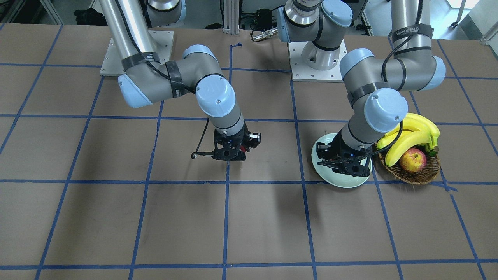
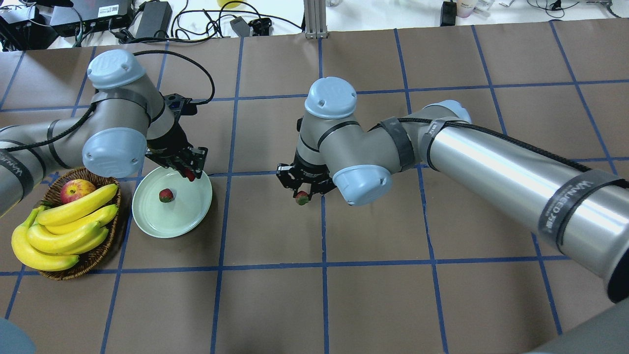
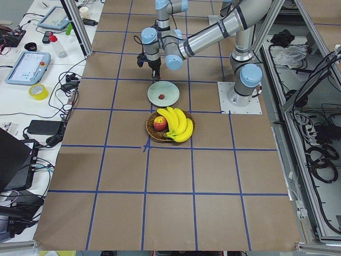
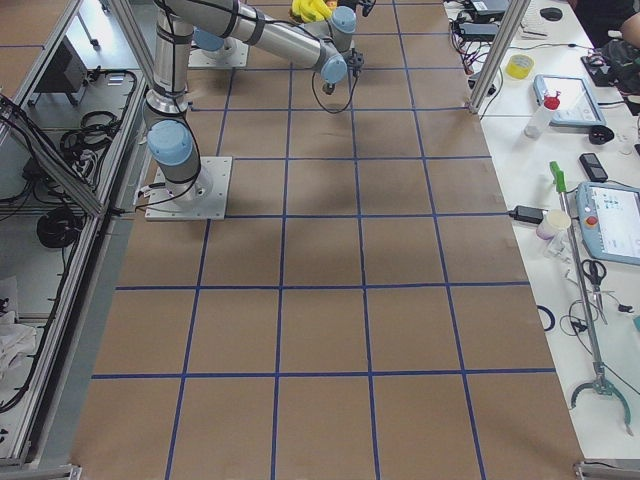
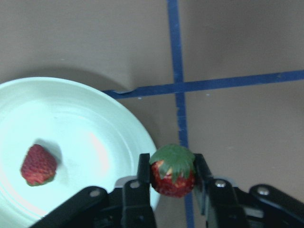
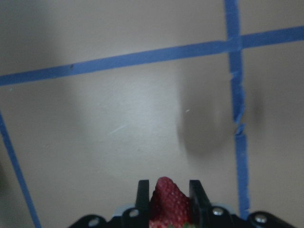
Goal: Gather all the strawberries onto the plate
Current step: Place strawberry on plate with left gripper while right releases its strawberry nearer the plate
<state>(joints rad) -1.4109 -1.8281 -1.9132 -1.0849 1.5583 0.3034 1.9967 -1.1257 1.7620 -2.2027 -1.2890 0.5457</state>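
A pale mint plate (image 2: 162, 221) lies on the table next to the basket. One strawberry (image 2: 166, 195) lies in it, also seen in the left wrist view (image 5: 39, 165). My left gripper (image 2: 189, 173) is shut on a second strawberry (image 5: 173, 171), held over the plate's (image 5: 95, 137) far rim. My right gripper (image 2: 302, 195) is shut on a third strawberry (image 6: 168, 202), held above the bare table near a blue tape cross, right of the plate. In the front view the left gripper (image 1: 342, 165) hides the plate's (image 1: 342, 182) middle.
A brown wicker basket (image 2: 93, 255) with bananas (image 2: 64, 226) and a red-yellow apple (image 2: 76, 189) stands just left of the plate. Blue tape lines grid the brown table. Cables and devices lie along the far edge.
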